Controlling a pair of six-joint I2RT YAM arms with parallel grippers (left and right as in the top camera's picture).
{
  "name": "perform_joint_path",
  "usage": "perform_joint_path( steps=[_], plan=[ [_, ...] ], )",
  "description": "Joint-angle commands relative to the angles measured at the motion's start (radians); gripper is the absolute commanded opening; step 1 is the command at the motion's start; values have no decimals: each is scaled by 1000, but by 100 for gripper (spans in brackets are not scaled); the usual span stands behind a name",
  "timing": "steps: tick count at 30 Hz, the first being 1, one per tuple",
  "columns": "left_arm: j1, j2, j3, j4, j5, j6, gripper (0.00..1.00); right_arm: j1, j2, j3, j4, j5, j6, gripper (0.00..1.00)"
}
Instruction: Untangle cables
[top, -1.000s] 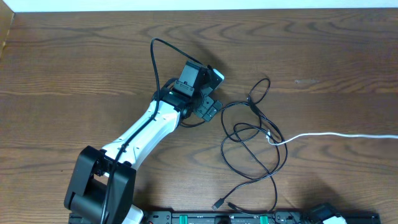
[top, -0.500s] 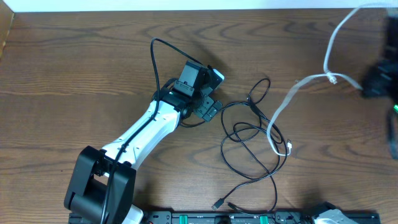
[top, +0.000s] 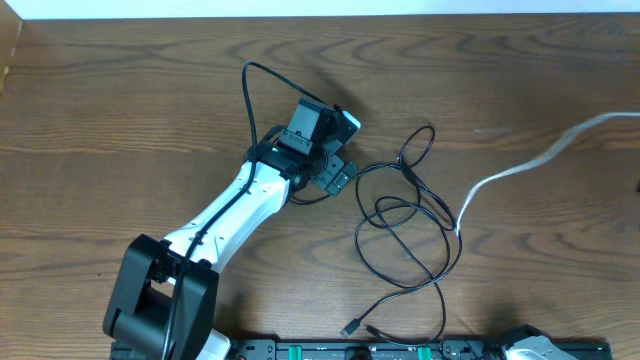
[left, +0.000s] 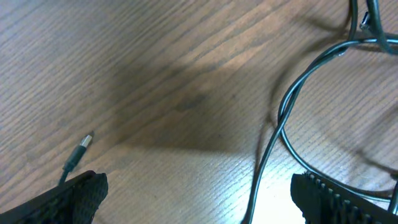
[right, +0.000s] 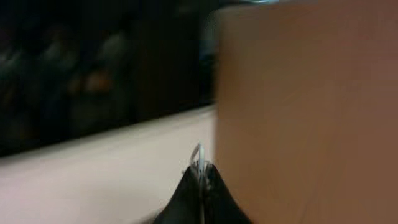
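Observation:
Black cables (top: 405, 225) lie in tangled loops on the wooden table, right of centre, with plug ends near the front edge (top: 352, 327). A whitish cable (top: 520, 168) runs from the tangle up and off the right edge, lifted and blurred. My left gripper (top: 338, 177) is open and empty, just left of the loops; in the left wrist view a black loop (left: 292, 106) lies between its fingers (left: 199, 193) and a plug (left: 79, 149) lies to the left. My right gripper (right: 200, 171) is shut on the whitish cable (right: 198, 154), out of the overhead view.
The left arm (top: 235, 205) reaches diagonally from its base (top: 160, 300) at the front left, with its own thick black lead (top: 248, 100) arching behind. A black rail (top: 400, 350) runs along the front edge. The white wall borders the table's far edge.
The whitish cable has been pulled right and upward, but its loose end is still at the right edge of the black loops. The right gripper went out of the overhead view. The left arm stayed still.

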Motion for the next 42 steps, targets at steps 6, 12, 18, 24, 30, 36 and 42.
perform_joint_path(
  steps=[6, 12, 18, 24, 30, 36, 42],
  plan=[
    [1, -3, 5, -5, 12, -5, 100, -34, -40, 12, 758, 244, -688, 1],
    [1, -3, 5, -5, 12, -5, 100, -34, -45, 52, 1125, 224, -937, 1],
    [0, -3, 5, -6, 12, -5, 100, -25, -45, 93, 1122, 219, -936, 1],
    [0, -3, 5, -5, 13, -5, 100, 32, -45, 92, 1014, 232, -881, 1],
    [0, -3, 5, -6, 12, -5, 100, 92, -16, 89, 637, 232, -626, 1],
    [0, -3, 5, -7, 13, -5, 100, 163, 61, 89, 196, 127, -456, 1],
    [0, -3, 5, -17, 13, -5, 100, 173, 167, 89, -183, -119, -190, 1]
  ],
)
